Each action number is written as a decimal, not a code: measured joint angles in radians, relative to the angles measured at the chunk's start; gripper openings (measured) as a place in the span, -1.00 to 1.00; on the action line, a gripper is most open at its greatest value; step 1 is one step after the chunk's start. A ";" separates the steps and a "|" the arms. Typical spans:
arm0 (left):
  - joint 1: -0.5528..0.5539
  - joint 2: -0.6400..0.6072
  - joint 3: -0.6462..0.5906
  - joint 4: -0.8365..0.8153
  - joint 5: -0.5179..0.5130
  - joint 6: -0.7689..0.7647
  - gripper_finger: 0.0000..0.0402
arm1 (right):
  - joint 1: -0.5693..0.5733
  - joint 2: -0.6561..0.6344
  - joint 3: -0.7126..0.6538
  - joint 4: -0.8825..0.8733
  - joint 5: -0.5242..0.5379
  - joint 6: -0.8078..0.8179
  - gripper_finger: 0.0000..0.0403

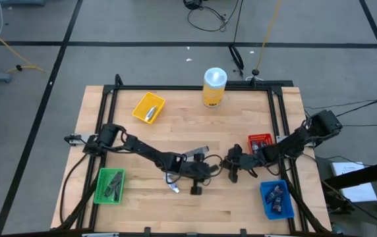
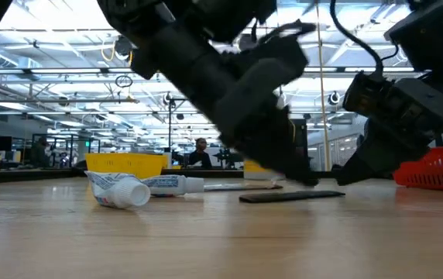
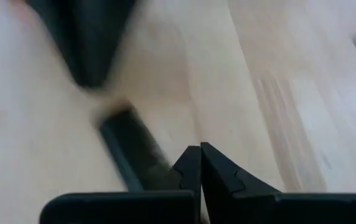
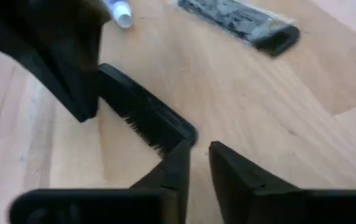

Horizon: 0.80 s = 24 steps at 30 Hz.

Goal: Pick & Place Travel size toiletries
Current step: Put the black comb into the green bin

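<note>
A flat black stick with bristles along one edge (image 4: 144, 112) lies on the table between my two grippers, also seen in the low view (image 2: 291, 196). My left gripper (image 3: 200, 163) is shut and low beside the stick's one end. My right gripper (image 4: 198, 152) stands narrowly open at its other end, with nothing between the fingers. In the high view they meet at mid-table, left (image 1: 208, 172) and right (image 1: 232, 172). A white tube (image 2: 121, 190) and a second tube (image 2: 171, 184) lie on the table to the left. A silver sachet (image 4: 237, 20) lies farther off. My left gripper has its shut fingers (image 3: 187, 168) beside the black stick's end (image 3: 153, 165), which lies flat on the table along one finger's outer side; whether they touch, I cannot tell. My right gripper has one fingertip (image 4: 179, 155) at the stick's other end (image 4: 181, 134); touching or just apart, I cannot tell.
A yellow bin (image 1: 149, 107) sits far left, a green bin (image 1: 109, 185) near left, a red bin (image 1: 260, 141) right and a blue bin (image 1: 275, 199) near right, some holding small items. A tall yellow canister (image 1: 214, 87) stands at the far edge.
</note>
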 joint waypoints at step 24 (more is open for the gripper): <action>0.034 -0.032 -0.003 -0.142 0.056 0.026 -0.99 | -0.129 -0.001 0.001 0.004 -0.211 0.014 0.29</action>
